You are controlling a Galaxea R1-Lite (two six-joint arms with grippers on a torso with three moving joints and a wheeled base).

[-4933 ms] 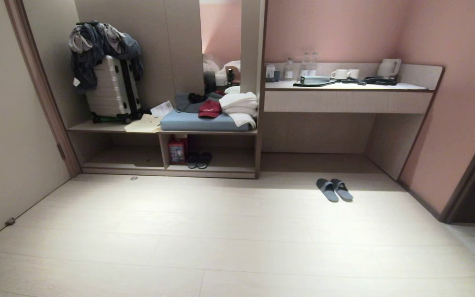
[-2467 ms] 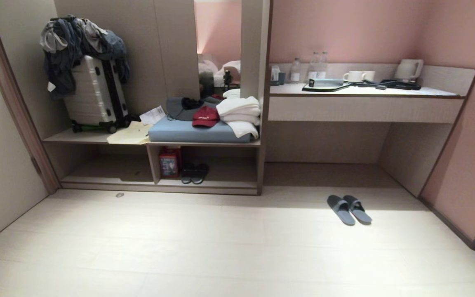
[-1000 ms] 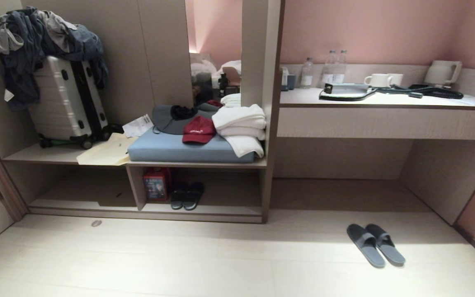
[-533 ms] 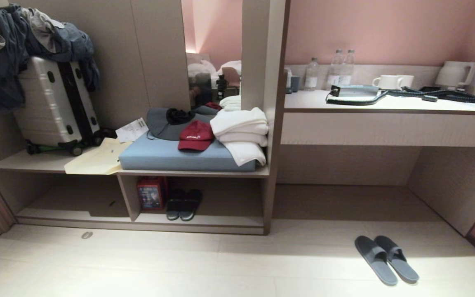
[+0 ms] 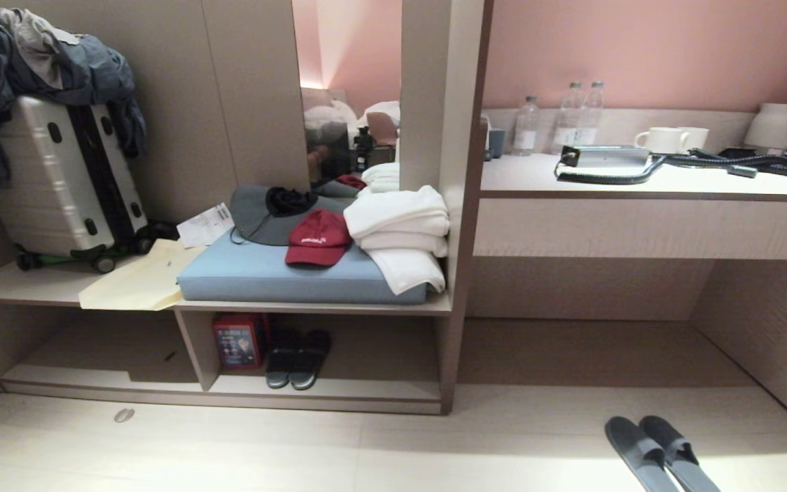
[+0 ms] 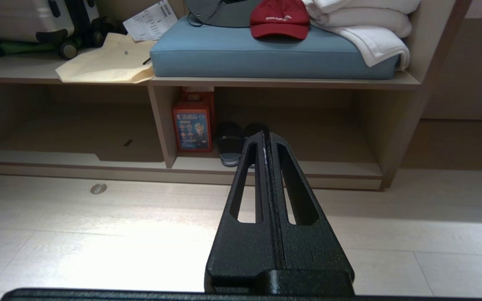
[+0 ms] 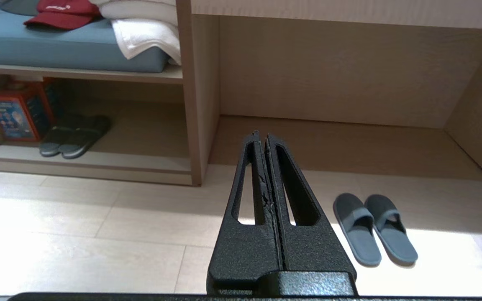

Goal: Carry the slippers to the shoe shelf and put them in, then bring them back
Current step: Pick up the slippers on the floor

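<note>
The slippers (image 5: 639,454), a grey-blue pair, lie side by side on the pale floor at the lower right of the head view, partly cut by its edge. In the right wrist view the slippers (image 7: 357,230) are on the floor beside and beyond my right gripper (image 7: 262,136), which is shut and empty. The shoe shelf (image 5: 380,388) is the low open cubby under the cushioned bench, left of the slippers. My left gripper (image 6: 266,134) is shut and empty, pointing at the shoe shelf (image 6: 329,165). Neither arm shows in the head view.
A darker pair of slippers (image 5: 298,355) and a red box (image 5: 238,340) sit in the shelf's left part. On the bench lie a blue cushion (image 5: 277,273), red cap (image 5: 317,236) and towels (image 5: 400,225). A suitcase (image 5: 59,184) stands left; a desk (image 5: 639,184) spans a recess.
The whole view has shifted: the camera has come closer to the shelf and desk. The slippers now sit at the picture's lower edge. Nothing in the room has moved.
</note>
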